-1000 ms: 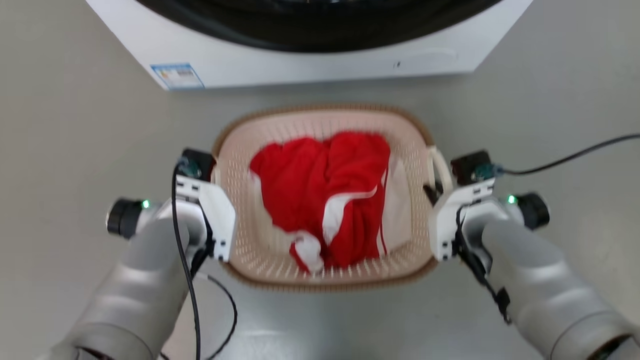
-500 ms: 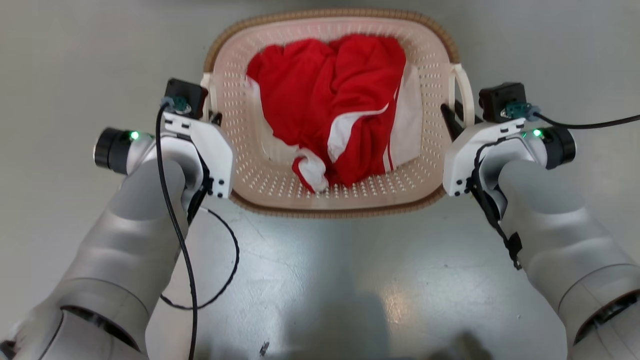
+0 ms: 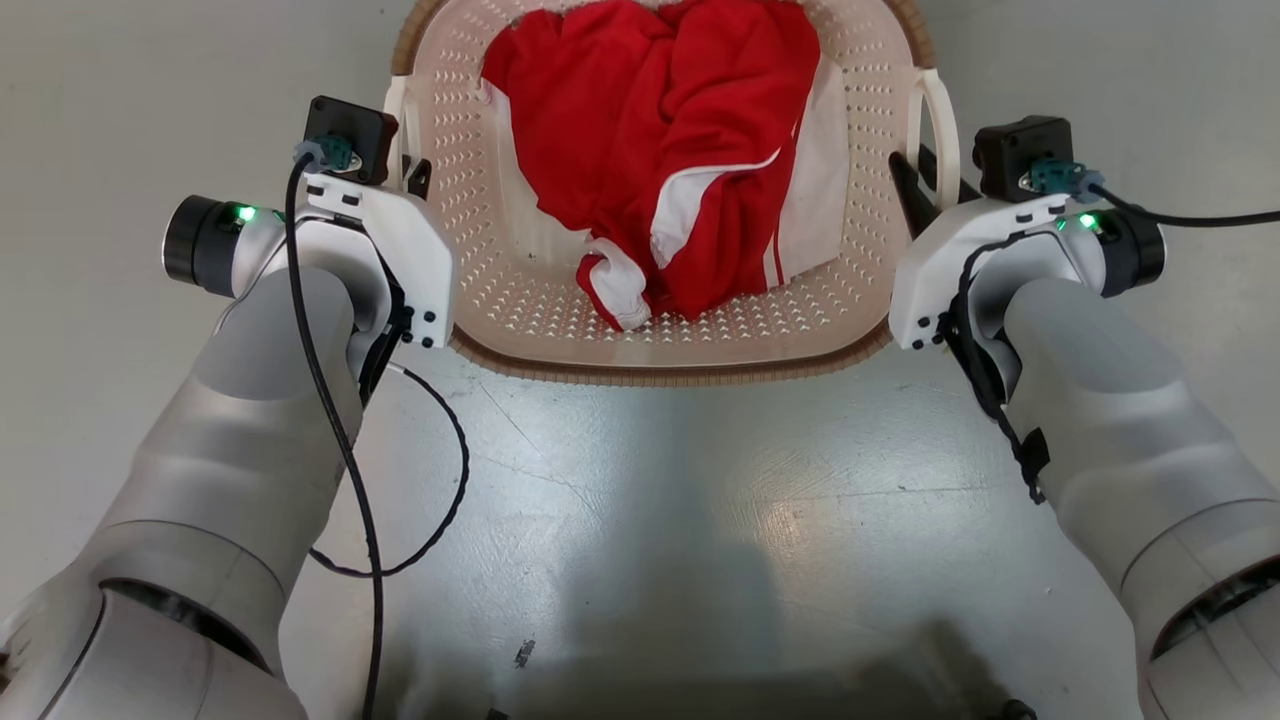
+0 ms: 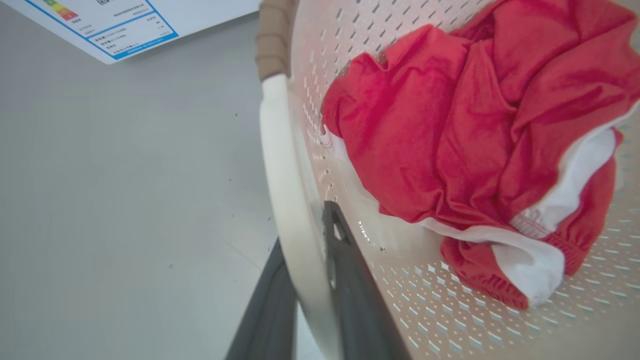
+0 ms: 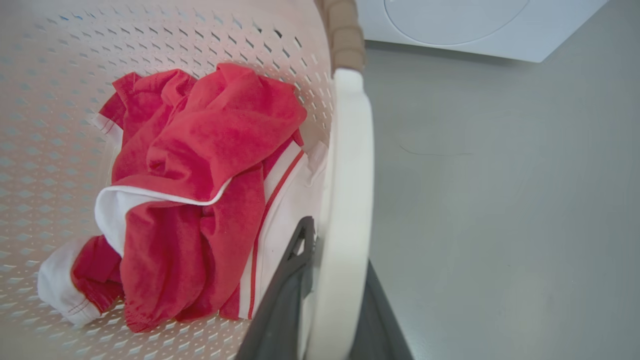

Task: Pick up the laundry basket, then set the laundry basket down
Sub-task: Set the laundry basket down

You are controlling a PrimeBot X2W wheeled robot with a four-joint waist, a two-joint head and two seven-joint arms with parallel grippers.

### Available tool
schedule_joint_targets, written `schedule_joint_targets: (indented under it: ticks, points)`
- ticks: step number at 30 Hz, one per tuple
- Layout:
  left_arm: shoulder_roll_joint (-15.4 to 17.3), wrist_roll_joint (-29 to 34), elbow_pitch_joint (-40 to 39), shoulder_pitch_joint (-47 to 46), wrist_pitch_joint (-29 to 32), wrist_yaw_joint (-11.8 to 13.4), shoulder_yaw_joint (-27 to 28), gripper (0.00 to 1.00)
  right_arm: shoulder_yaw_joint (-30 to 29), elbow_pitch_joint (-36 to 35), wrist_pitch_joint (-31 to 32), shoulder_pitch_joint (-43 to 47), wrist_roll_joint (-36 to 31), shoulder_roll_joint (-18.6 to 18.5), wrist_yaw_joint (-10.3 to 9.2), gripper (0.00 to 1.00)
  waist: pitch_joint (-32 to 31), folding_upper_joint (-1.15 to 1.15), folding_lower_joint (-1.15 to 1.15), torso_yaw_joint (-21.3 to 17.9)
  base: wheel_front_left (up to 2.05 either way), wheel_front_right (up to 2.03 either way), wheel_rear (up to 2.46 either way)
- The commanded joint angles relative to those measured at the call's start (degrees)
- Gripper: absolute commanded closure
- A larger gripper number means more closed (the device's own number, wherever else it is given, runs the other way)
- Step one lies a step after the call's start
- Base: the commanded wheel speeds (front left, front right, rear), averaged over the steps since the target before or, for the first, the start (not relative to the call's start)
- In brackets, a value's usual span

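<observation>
Left gripper [image 3: 416,180] at 9 o'clock, right gripper [image 3: 920,180] at 3, each clamped on a laundry basket [image 3: 660,368] handle [image 3: 942,110], open floor [image 3: 100,90] both sides.

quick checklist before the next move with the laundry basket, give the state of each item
1. Left hand astride the left handle, one finger on each side: ok.
2. Right hand astride the right handle, one finger on each side: ok.
3. Red and white clothes lie inside the laundry basket, nothing over its rim: ok.
4. Laundry basket lifted off the floor: cannot tell.
5. Laundry basket apart from the washing machine, floor showing between them: ok.
</observation>
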Motion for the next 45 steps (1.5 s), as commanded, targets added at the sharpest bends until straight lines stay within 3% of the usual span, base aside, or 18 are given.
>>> schedule_joint_targets:
  ticks: [1, 45]
  points:
    - [1.71, -0.07, -0.3, -1.54, -1.05, 0.11, 0.51, 1.0, 0.66, -0.65, -0.94, 1.28, -1.36, 1.5, 0.9, 1.0, 0.39, 0.0, 0.0, -0.1, 0.0, 0.0, 0.0]
    - [1.43, -1.82, 0.57, -2.8, -1.14, -0.11, -1.33, 1.0, -2.88, -0.58, -0.27, 1.69, -4.32, 1.5, 0.9, 1.0, 3.45, 0.0, 0.0, -0.8, 0.0, 0.0, 0.0]
